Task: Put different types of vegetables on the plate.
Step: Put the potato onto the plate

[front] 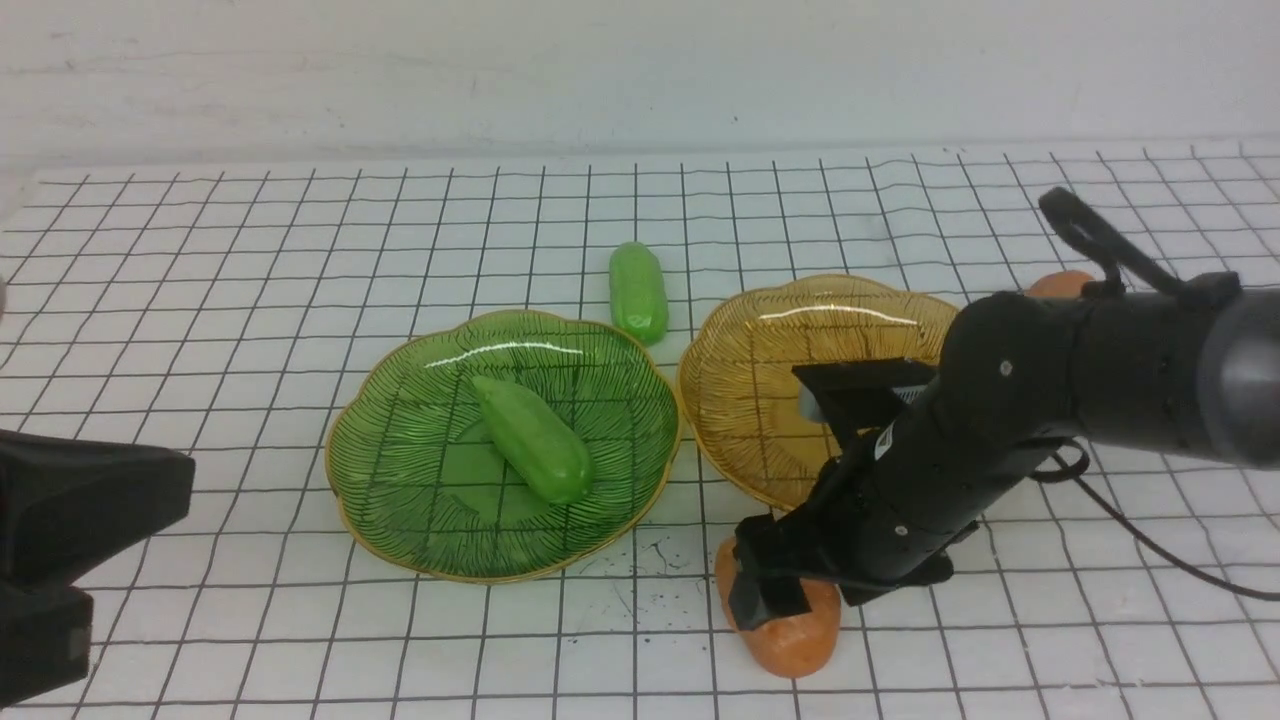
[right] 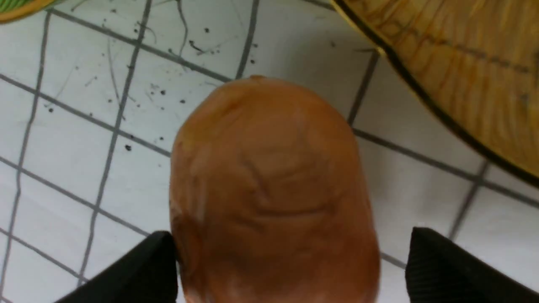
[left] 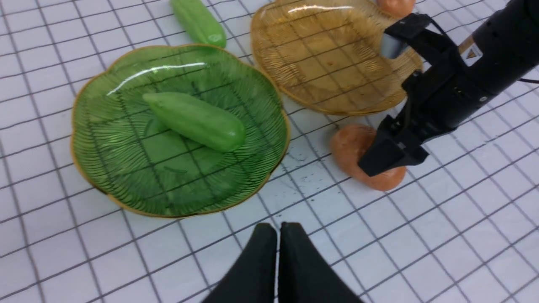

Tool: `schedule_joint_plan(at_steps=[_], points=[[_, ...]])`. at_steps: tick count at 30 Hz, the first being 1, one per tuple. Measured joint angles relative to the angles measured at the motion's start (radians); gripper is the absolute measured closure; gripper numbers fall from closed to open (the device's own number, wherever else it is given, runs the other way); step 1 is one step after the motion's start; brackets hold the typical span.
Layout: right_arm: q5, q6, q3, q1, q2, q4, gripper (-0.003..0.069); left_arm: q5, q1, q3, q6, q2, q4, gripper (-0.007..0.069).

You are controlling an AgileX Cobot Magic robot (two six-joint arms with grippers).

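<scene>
One green cucumber toy (front: 530, 450) (left: 193, 120) lies in the green plate (front: 400, 500) (left: 126, 176). A second cucumber (front: 638, 290) (left: 198, 21) rests on the table behind that plate. The amber plate (front: 760, 380) (left: 328, 63) (right: 463, 63) holds nothing. An orange-brown potato (front: 795, 645) (left: 351, 145) (right: 269, 181) lies on the table in front of the amber plate. My right gripper (front: 770, 600) (right: 290, 240) is open and low over it, one finger on each side. Another potato (front: 1060, 283) (left: 396, 6) peeks out behind the right arm. My left gripper (front: 185, 490) (left: 278, 229) is shut and empty at the near left.
The white table carries a black grid, with black specks (front: 650, 570) between the two plates. A cable (front: 1150, 540) trails from the right arm across the table on the right. The back wall stands beyond the far table edge.
</scene>
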Motion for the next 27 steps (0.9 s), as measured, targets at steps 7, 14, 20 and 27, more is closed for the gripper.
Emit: schedule_joint_plan(at_steps=[7,14,20,27], points=[[0.006,-0.047,0.0,0.0,0.036,0.027,0.0117,-0.002,0.0,0.0,-0.063,0.0,0.106,0.0632],[0.187,-0.062,0.0,0.0,-0.093,0.033,0.0151,-0.002,0.0,0.0,-0.07,0.0,0.119,0.0632],[0.138,-0.072,-0.025,-0.001,-0.256,-0.127,0.0151,-0.002,0.0,0.0,-0.073,0.0,0.109,0.0632],[0.005,0.104,-0.195,-0.155,-0.188,-0.366,0.0151,0.053,0.0,0.0,-0.069,0.0,0.132,0.0632]])
